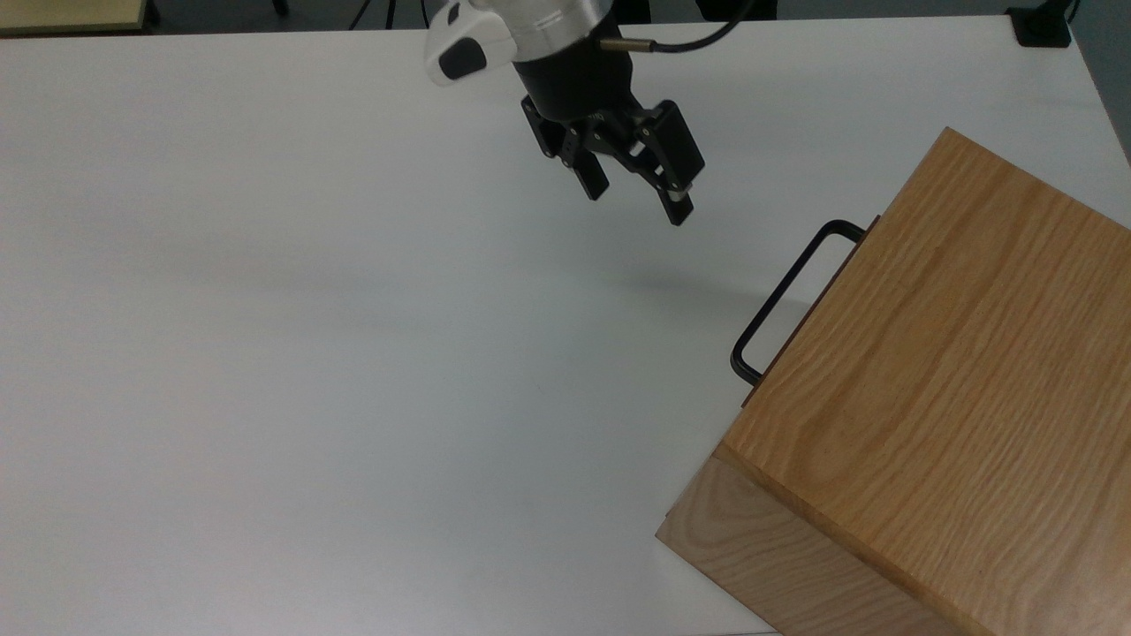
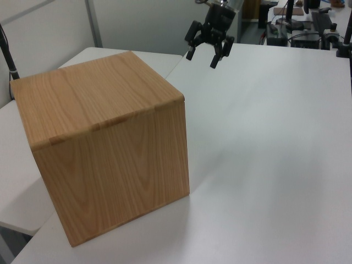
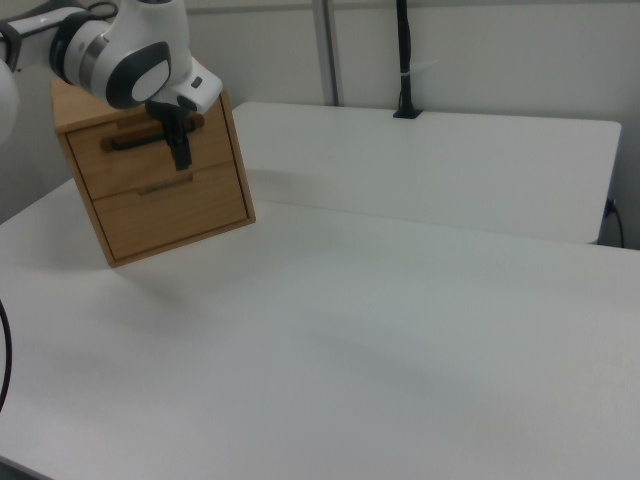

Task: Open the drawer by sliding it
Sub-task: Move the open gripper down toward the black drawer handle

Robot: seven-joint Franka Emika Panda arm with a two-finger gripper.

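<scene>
The drawer (image 3: 212,148) is the upper front panel of an oak cabinet (image 1: 954,380), and it sits about flush with the cabinet face. Its long black bar handle (image 1: 781,302) juts out over the table in the top view, and the handle (image 3: 125,144) also crosses the panel in the right view. My gripper (image 1: 638,205) hangs open above the table, up and to the left of the handle in the top view, touching nothing. In the left view the gripper (image 2: 201,60) hovers beyond the cabinet (image 2: 104,143), whose top and one plain side face that camera.
The cabinet stands on a broad white table (image 1: 353,353), near the top view's lower right corner. A lower front panel (image 3: 170,215) sits under the drawer. A black post (image 3: 403,60) rises from a second table behind. Desk clutter (image 2: 308,22) lies past the far edge.
</scene>
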